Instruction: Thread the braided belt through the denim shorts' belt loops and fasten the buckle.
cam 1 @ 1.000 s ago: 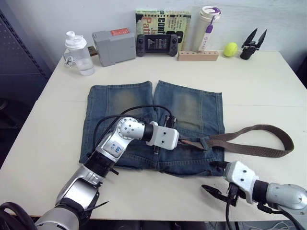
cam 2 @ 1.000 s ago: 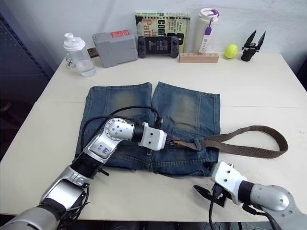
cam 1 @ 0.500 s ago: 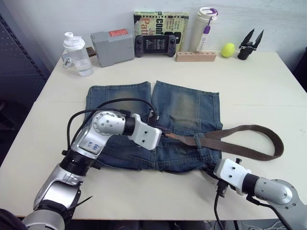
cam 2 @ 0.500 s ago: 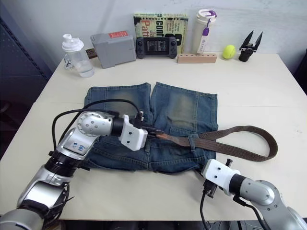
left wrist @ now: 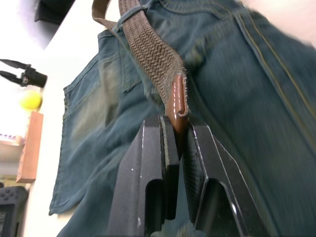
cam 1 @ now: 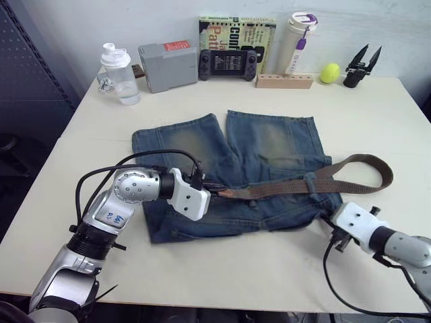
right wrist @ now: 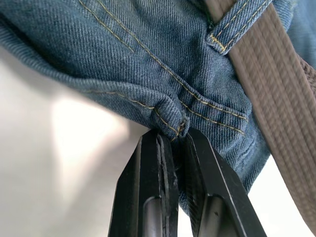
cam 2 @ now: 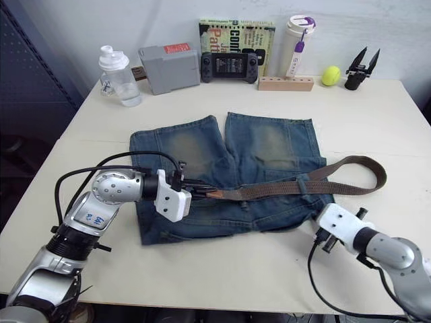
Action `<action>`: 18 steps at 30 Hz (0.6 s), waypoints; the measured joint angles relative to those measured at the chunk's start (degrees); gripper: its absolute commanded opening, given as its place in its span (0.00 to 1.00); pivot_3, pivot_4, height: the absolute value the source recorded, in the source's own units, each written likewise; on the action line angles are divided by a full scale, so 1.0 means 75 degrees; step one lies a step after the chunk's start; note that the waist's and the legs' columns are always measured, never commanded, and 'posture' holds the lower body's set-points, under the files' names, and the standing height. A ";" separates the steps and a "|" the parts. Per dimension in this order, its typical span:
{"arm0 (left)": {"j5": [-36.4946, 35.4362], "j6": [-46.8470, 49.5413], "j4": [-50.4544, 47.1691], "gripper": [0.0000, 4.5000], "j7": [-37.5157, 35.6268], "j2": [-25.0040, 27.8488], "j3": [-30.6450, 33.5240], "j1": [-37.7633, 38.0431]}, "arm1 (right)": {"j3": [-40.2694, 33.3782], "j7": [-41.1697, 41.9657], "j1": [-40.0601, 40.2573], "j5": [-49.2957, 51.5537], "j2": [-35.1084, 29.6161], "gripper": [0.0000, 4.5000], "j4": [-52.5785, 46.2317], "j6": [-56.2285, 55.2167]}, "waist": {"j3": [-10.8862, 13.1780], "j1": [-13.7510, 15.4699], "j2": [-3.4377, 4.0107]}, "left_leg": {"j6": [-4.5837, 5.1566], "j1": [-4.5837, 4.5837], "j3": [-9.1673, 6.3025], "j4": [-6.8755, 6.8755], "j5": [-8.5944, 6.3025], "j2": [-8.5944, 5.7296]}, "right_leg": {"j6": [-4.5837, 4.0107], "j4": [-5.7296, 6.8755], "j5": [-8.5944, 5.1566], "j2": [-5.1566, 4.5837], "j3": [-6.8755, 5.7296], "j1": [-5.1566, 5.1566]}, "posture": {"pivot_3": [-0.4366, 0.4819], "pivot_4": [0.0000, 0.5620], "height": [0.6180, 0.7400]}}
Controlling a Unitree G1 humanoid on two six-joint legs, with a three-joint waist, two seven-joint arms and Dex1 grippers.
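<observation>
In the head views, the faded blue denim shorts (cam 1: 236, 171) lay flat mid-table on the pale table (cam 1: 377, 114), waistband toward the robot. The long dark-brown braided belt (cam 1: 289, 185) ran along that waistband, passed under 1 short denim belt loop (cam 1: 310, 183) near the right side, then curled back in a loop over bare table on the right. The left gripper (cam 1: 210, 190) sat over the waistband at the belt's plain brown leather tip. The right gripper (cam 2: 316, 229) rested at the shorts' near right corner. I could not pick out the buckle.

In the left wrist view, the 2 black fingers (left wrist: 153, 163) were nearly together, pinching the stitched leather tip (left wrist: 177, 101), with braid trailing away across the denim.

In the right wrist view, the right fingers (right wrist: 148, 173) were clamped narrowly on a folded seam of the waistband edge, the belt and a loop just beyond.

Judging from this, the risk was slippage: only the tip's end was held, so a hard pull could free it. The shorts could also bunch, since 1 small pinch anchored them.
</observation>
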 measured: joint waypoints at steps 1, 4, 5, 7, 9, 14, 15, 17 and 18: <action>0.0005 0.0012 -0.0001 0.07 0.0051 -0.0057 -0.0007 0.0000 | 0.0000 0.0024 -0.0054 -0.0015 0.0000 0.01 0.0068 -0.0091 | 0.0000 -0.0002 0.0000 | 0.0000 -0.0001 -0.0002 0.0000 0.0000 0.0002 | 0.0000 -0.0001 0.0000 0.0002 -0.0004 0.0002 | 0.48 0.27 0.88; 0.0058 0.0035 -0.0032 0.07 0.0157 -0.0102 -0.0029 0.0000 | 0.0000 0.0134 -0.0087 -0.0011 0.0001 0.01 0.0100 -0.0104 | 0.0000 -0.0014 0.0000 | 0.0000 0.0000 -0.0003 0.0000 0.0000 0.0003 | 0.0000 -0.0001 0.0000 0.0003 -0.0006 0.0003 | 0.48 0.27 0.88; 0.0071 0.0036 -0.0032 0.07 0.0171 -0.0105 -0.0031 0.0000 | 0.0000 0.0155 -0.0091 -0.0011 0.0001 0.01 0.0100 -0.0097 | 0.0000 -0.0014 0.0000 | 0.0000 0.0000 -0.0003 0.0000 0.0000 0.0003 | 0.0000 -0.0001 0.0000 0.0004 -0.0007 0.0004 | 0.48 0.27 0.88; 0.0112 0.0044 -0.0058 0.07 0.0209 -0.0107 -0.0036 0.0013 | -0.0046 0.0223 -0.0117 0.0048 0.0026 0.11 0.0086 -0.0038 | 0.0000 -0.0013 0.0000 | 0.0000 0.0000 -0.0006 0.0000 0.0000 0.0003 | 0.0000 -0.0003 0.0000 0.0004 -0.0009 0.0006 | 0.48 0.27 0.88; 0.0118 0.0057 -0.0175 0.07 0.0294 -0.0116 -0.0033 0.0101 | -0.0221 0.0245 -0.0148 0.0161 0.0142 0.29 0.0060 0.0088 | 0.0000 -0.0011 0.0001 | 0.0000 -0.0001 -0.0011 0.0000 0.0000 0.0003 | 0.0000 -0.0005 0.0000 0.0003 -0.0012 0.0007 | 0.48 0.27 0.88; 0.0176 0.0057 -0.0355 0.07 0.0601 -0.0179 0.0007 0.0400 | -0.0963 0.0534 -0.0079 0.0758 0.0153 0.83 -0.0450 0.1079 | 0.0006 -0.0041 0.0013 | -0.0001 -0.0002 -0.0012 -0.0002 0.0000 0.0008 | 0.0000 -0.0005 0.0000 0.0006 -0.0014 0.0007 | 0.48 0.27 0.88; 0.0201 0.0057 -0.0392 0.07 0.0723 -0.0209 0.0061 0.0504 | -0.1317 0.0663 -0.0194 0.1280 0.0150 0.96 -0.0878 0.1776 | 0.0005 -0.0086 0.0023 | -0.0001 -0.0001 -0.0015 -0.0002 0.0000 0.0008 | 0.0000 -0.0003 0.0000 0.0006 -0.0013 0.0007 | 0.48 0.27 0.88; 0.0267 0.0041 -0.0440 0.07 0.0912 -0.0240 0.0087 0.0584 | -0.1775 0.0856 -0.0376 0.2218 0.0102 0.98 -0.1510 0.2874 | 0.0006 -0.0122 0.0025 | -0.0001 -0.0003 -0.0028 -0.0005 0.0000 0.0013 | -0.0001 -0.0005 0.0000 0.0007 -0.0020 0.0007 | 0.48 0.27 0.88; 0.0329 -0.0020 -0.0478 0.07 0.1069 -0.0251 0.0127 0.0658 | -0.2074 0.0958 -0.0580 0.3134 0.0086 0.98 -0.1916 0.3798 | 0.0007 -0.0141 0.0025 | -0.0001 -0.0003 -0.0052 -0.0006 0.0000 0.0017 | -0.0002 -0.0005 0.0000 0.0006 -0.0020 0.0007 | 0.48 0.27 0.88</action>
